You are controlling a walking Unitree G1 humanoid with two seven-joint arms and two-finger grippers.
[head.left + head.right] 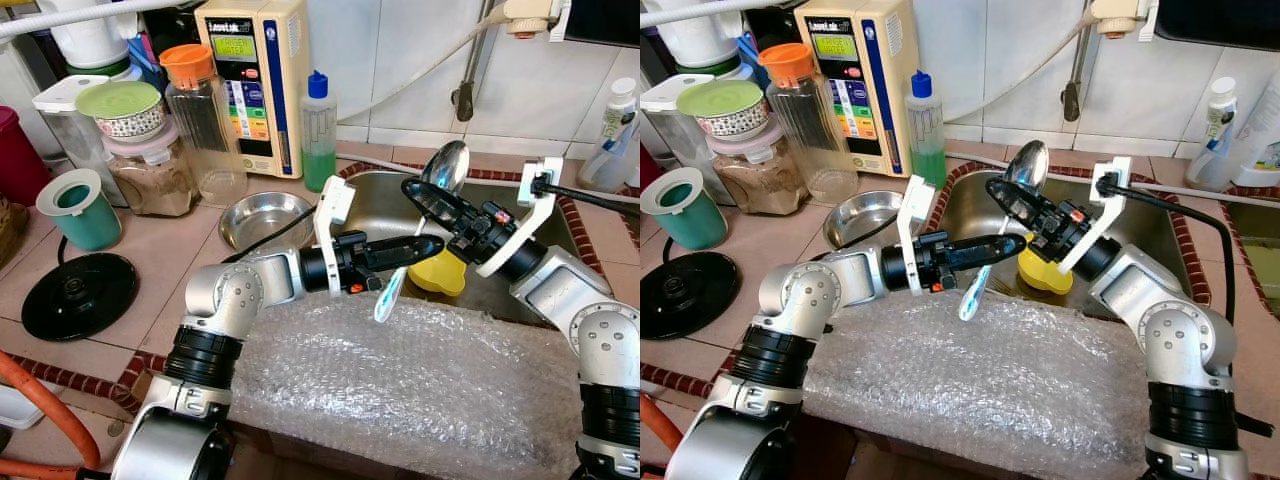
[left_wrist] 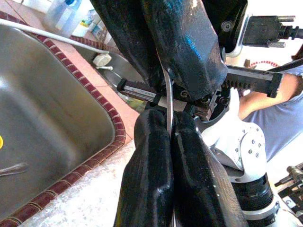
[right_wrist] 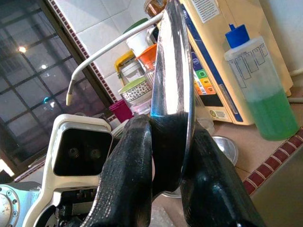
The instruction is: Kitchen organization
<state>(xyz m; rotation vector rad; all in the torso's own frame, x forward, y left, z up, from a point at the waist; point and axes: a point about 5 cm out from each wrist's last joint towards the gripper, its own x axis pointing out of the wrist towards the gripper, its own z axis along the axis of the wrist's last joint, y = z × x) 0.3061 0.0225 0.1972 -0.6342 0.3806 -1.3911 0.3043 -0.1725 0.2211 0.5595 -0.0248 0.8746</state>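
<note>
Mid hand-over above the sink, I think: both my claws are on one spoon. Right gripper is clamped on the spoon just under the bowl, bowl pointing up and far. Left gripper is pinched tight on the handle lower down; the pale handle tip hangs out near the bubble wrap

Next move, my guess: one claw has to let go before the other pulls away, otherwise we fight over it. Keep the spoon over the sink while releasing

Containers:
- sink holds a yellow thing, partly hidden by my fingers
- steel bowl left of sink, looks empty
- teal cup far left, inside not clear
- jar with brown powder
- tall clear jar, orange lid, contents unclear
- bottle about half full of green liquid
</note>
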